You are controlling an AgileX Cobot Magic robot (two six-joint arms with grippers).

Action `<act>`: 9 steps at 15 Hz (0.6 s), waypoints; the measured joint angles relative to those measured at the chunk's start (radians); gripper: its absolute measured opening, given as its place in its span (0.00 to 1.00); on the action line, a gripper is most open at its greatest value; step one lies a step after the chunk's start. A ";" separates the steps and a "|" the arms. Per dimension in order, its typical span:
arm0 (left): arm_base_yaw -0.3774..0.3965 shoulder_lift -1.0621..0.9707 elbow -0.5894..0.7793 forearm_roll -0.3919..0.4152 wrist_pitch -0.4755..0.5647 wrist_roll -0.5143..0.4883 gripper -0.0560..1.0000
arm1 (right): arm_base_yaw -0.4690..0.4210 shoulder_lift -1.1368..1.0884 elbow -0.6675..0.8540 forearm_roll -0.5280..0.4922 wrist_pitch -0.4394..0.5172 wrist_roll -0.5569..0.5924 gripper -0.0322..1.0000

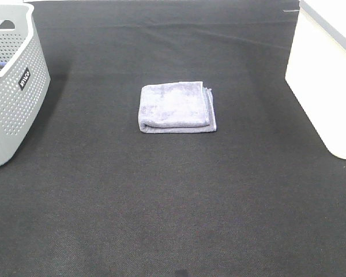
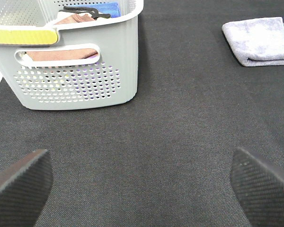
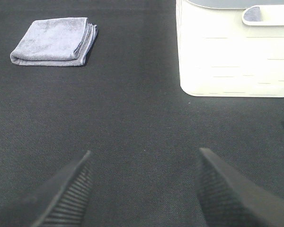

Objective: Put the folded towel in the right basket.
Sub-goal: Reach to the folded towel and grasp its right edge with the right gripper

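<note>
A folded lavender-grey towel [image 1: 177, 107] lies flat on the black table mat in the middle of the exterior view. It also shows in the left wrist view [image 2: 261, 40] and in the right wrist view [image 3: 54, 41]. The white right basket [image 1: 328, 75] stands at the right edge; the right wrist view shows its wall [image 3: 234, 56]. Neither arm appears in the exterior view. My left gripper [image 2: 141, 187] is open and empty above bare mat. My right gripper [image 3: 144, 189] is open and empty, short of the white basket and well away from the towel.
A grey perforated basket [image 1: 14, 86] stands at the left edge; in the left wrist view [image 2: 75, 71] it holds cloths and a dark hanger-like item. The black mat [image 1: 173, 208] covers the table.
</note>
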 joint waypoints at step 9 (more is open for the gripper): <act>0.000 0.000 0.000 0.000 0.000 0.000 0.97 | 0.000 0.000 0.000 0.000 0.000 0.000 0.61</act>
